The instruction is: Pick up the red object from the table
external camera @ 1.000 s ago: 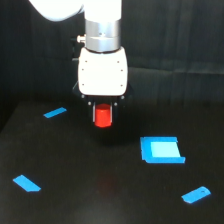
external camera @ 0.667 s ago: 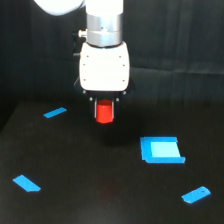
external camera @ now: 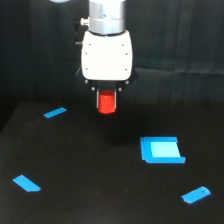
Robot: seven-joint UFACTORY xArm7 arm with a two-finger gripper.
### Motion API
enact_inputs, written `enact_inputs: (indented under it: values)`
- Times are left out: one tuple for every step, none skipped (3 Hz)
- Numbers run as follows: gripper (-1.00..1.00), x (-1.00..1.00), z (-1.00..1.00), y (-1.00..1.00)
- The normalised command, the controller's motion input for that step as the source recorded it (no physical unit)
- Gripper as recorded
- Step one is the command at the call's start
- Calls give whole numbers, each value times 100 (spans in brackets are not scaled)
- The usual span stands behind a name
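Observation:
The red object [external camera: 106, 102], a small chunky red-orange block, hangs between the fingers of my gripper [external camera: 107, 101] under the white gripper body. The gripper is shut on it and holds it clear above the black table [external camera: 90, 190]. The block's top shows below the gripper body. A faint dark shadow lies on the table below it.
Flat blue pieces lie on the table: a thin strip [external camera: 55, 112] at the exterior view's left, a larger square piece [external camera: 161, 150] at the right, a small piece [external camera: 26, 183] at the front left, another [external camera: 196, 194] at the front right. A dark curtain hangs behind.
The gripper has risen with the red object in it and shifted slightly toward the exterior view's right. The blue pieces have not moved.

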Motion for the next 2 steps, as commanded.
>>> enact_inputs:
  values:
    - [-100,-5,58,8]
    - [-96,-3,45,10]
